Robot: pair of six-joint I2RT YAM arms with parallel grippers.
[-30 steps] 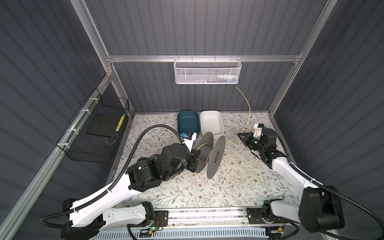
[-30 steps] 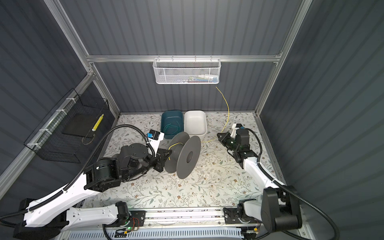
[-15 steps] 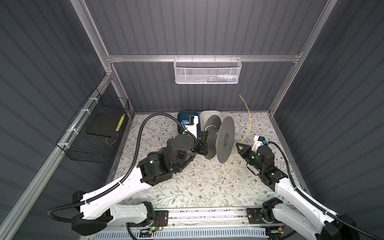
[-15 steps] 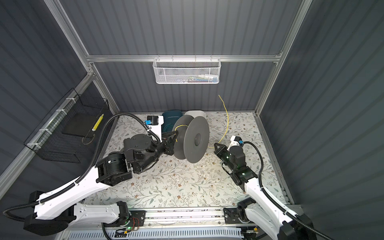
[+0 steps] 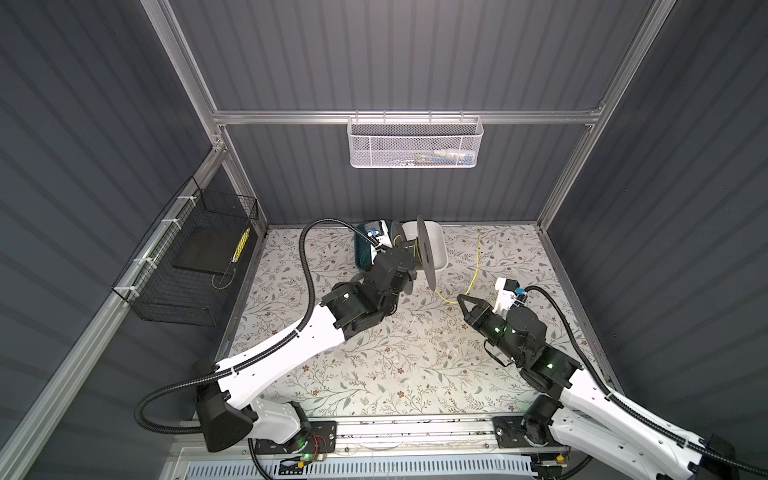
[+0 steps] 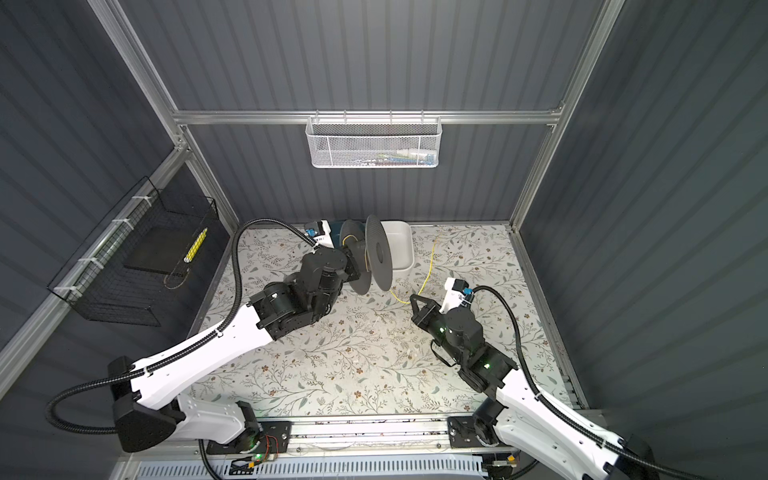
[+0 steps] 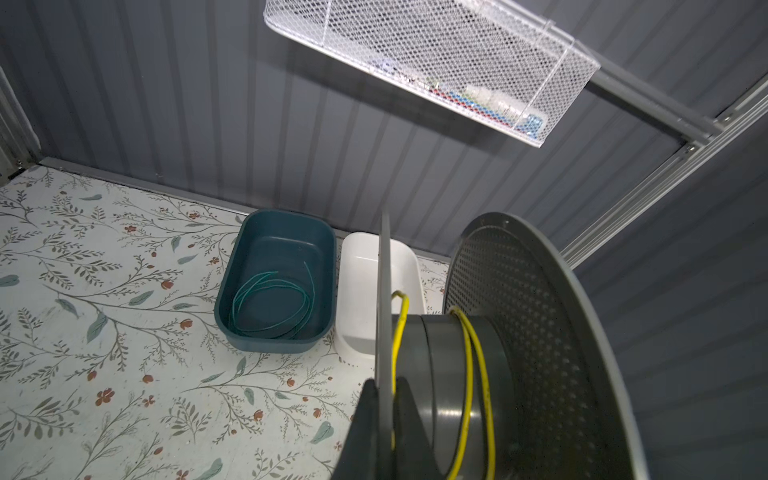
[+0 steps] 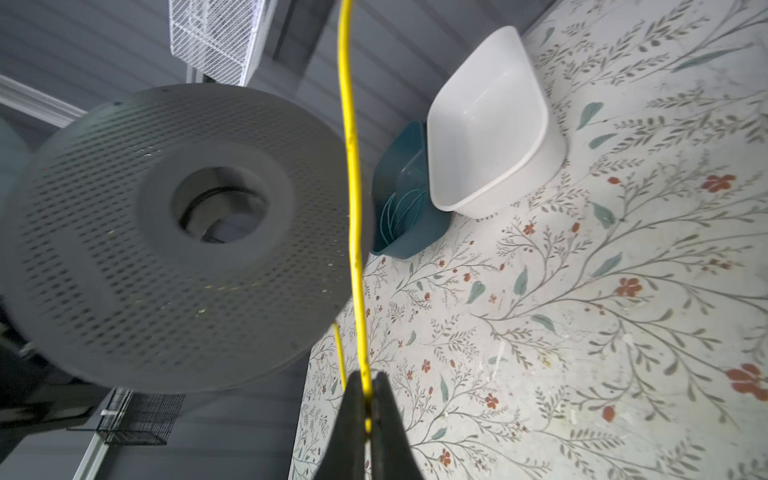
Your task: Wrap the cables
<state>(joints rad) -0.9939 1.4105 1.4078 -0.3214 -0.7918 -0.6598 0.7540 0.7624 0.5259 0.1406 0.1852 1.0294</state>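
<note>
In both top views my left gripper [image 5: 406, 266] holds a grey perforated spool [image 5: 426, 253] upright in front of the bins at the back. The left wrist view shows that gripper [image 7: 384, 384] shut on one thin flange of the spool [image 7: 532, 332]. The yellow cable [image 7: 467, 361] circles the hub there in two turns. From the spool the yellow cable [image 5: 475, 270] runs to my right gripper [image 5: 460, 297], which is shut on it just above the mat, and its free end trails toward the back. The teal-green cable [image 7: 270, 286] lies coiled in the teal bin [image 7: 328, 257].
A white bin [image 5: 436, 241] stands next to the teal bin against the back wall. A white mesh basket [image 5: 415, 141] hangs on the back wall and a black wire basket [image 5: 187, 266] on the left wall. The flowered mat [image 5: 395, 353] covers the floor.
My left arm has carried the spool back toward the bins and turned it edge-on. My right gripper has drawn forward and left with the yellow cable, whose free end has dropped from the wall.
</note>
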